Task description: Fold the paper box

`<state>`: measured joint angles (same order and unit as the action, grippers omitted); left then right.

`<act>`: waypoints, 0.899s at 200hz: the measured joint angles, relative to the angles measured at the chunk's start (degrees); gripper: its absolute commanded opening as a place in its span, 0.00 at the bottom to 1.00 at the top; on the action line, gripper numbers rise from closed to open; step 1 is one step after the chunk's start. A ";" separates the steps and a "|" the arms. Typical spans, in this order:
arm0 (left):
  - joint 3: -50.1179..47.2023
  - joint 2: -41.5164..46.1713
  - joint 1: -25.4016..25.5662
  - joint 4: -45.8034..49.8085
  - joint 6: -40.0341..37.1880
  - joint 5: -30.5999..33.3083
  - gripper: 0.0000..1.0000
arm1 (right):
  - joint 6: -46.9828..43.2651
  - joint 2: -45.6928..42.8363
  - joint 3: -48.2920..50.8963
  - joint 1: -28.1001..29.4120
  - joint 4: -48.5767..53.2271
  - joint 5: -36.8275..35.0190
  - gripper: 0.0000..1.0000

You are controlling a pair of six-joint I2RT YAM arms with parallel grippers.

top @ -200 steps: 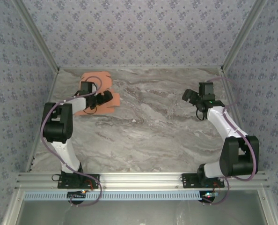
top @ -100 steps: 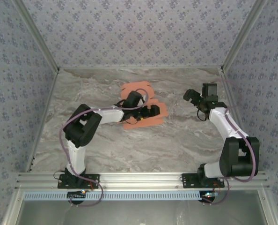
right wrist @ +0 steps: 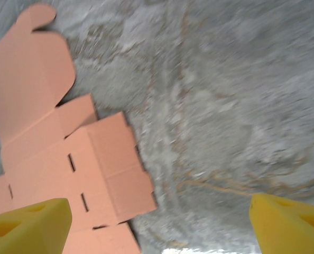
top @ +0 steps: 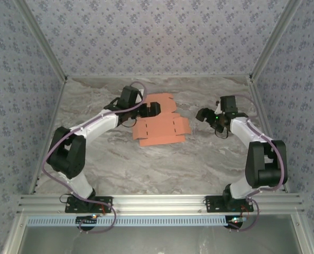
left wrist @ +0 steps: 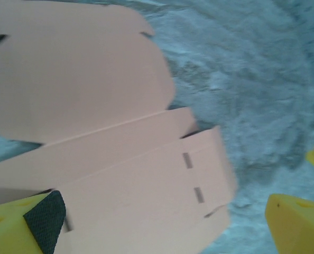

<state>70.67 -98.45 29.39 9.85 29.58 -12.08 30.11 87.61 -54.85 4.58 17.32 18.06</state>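
Unfolded paper box flat on table; left gripper above, jaws wide.

No text, label, brand, number or sign can be read. The paper box is plain salmon-orange card, and the wallpaper behind the tabletop carries only a repeated floral motif.

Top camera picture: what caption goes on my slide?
Unfolded orange paper box flat on the marble table, left fingers over its edge, right fingers beside it.
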 measured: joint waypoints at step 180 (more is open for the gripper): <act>-0.68 -12.41 -8.90 2.05 -8.39 -8.68 0.89 | 20.76 3.61 0.46 18.34 -11.54 5.09 0.93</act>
<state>70.00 -110.87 20.49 11.90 21.19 -20.75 50.87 91.22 -54.39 22.92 5.78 23.16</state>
